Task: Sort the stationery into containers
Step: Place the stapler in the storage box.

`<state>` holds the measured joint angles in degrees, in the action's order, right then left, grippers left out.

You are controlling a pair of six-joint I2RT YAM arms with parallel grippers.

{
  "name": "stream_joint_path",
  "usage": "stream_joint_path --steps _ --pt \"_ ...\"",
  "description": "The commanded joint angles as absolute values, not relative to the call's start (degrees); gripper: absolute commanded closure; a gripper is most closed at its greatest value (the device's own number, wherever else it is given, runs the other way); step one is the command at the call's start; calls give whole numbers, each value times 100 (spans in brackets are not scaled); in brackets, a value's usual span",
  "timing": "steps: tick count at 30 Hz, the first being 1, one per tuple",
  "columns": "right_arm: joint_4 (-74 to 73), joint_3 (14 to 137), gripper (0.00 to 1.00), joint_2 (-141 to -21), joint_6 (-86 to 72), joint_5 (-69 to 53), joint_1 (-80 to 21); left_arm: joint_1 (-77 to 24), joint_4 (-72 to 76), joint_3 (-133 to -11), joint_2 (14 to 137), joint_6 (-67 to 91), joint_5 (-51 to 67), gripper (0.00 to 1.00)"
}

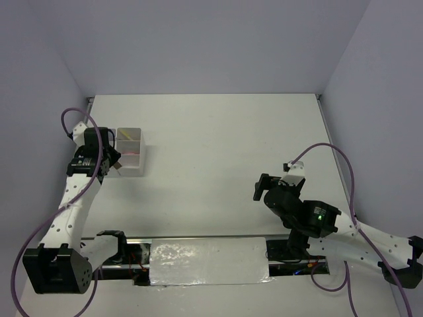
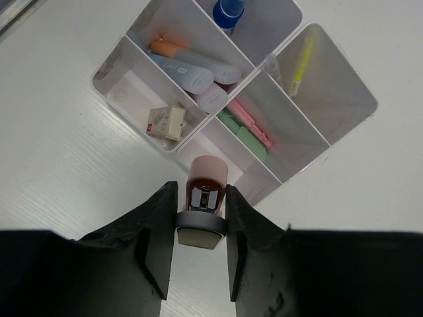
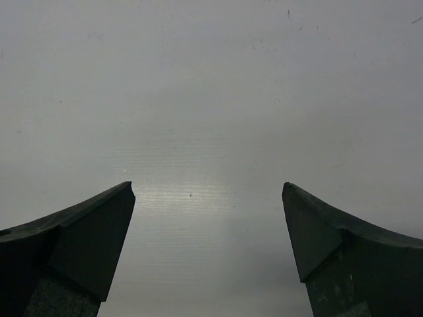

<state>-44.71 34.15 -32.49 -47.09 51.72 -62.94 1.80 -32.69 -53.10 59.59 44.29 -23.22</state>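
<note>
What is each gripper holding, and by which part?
Left gripper pinches a small pink-topped item by its brown-and-grey lower end. Right gripper is open, holding nothing.

Bright, even light (right wrist view dimmer, faint glare).

Pale lavender walls [image 1: 198, 39] on three sides of a white table [image 1: 231, 145], soft even light

One organizer [image 2: 340, 109] with six compartments [image 2: 268, 30]. In it I count three pastel markers [image 2: 198, 72] together, one pink marker [image 2: 250, 123], one green marker [image 2: 243, 137], one yellow pen [image 2: 301, 63], one blue-capped bottle [image 2: 228, 10] and one eraser [image 2: 165, 122]. One pink-capped item [image 2: 206, 188] is outside it.
</note>
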Motion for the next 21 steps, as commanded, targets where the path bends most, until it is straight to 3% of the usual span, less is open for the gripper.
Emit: stream_joint_path --steps 1,21 --pt "-4377 3393 0 -3243 -4790 5362 -6258 211 -3102 -5361 5968 4727 -2285 100" --pt "-4315 3366 0 -3190 -4729 5353 -6249 237 -2268 -4790 5959 6574 -2874 100"
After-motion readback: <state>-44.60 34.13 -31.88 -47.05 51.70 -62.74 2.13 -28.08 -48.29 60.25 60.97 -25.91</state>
